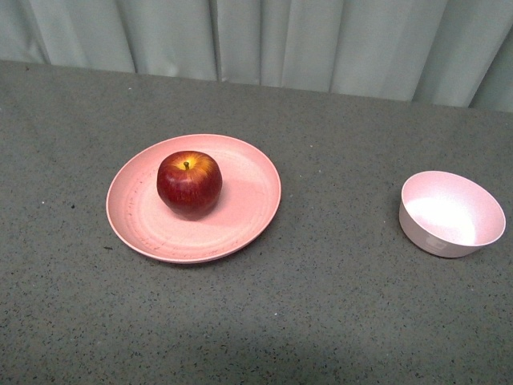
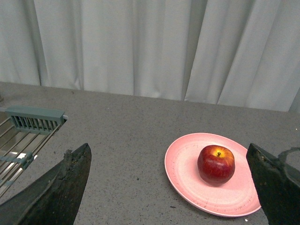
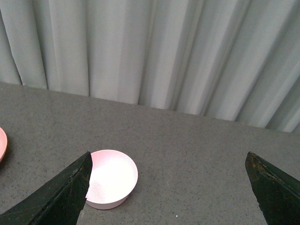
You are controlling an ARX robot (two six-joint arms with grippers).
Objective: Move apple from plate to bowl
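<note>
A glossy dark-red apple point(image 1: 189, 184) with a yellow patch at its stem rests upright on the wide salmon-pink plate point(image 1: 240, 220), left of centre on the grey table. The small pale-pink bowl point(image 1: 453, 213) stands empty at the right. Neither arm shows in the front view. In the left wrist view my left gripper point(image 2: 171, 178) is open and held back from the apple point(image 2: 216, 164) and plate point(image 2: 187, 168). In the right wrist view my right gripper point(image 3: 168, 183) is open, with the bowl point(image 3: 111, 178) beside one finger.
Pale curtains point(image 1: 264, 40) hang along the table's far edge. A metal rack with a grey-green bracket point(image 2: 33, 118) lies at the table's side in the left wrist view. A sliver of the plate point(image 3: 2, 143) shows in the right wrist view.
</note>
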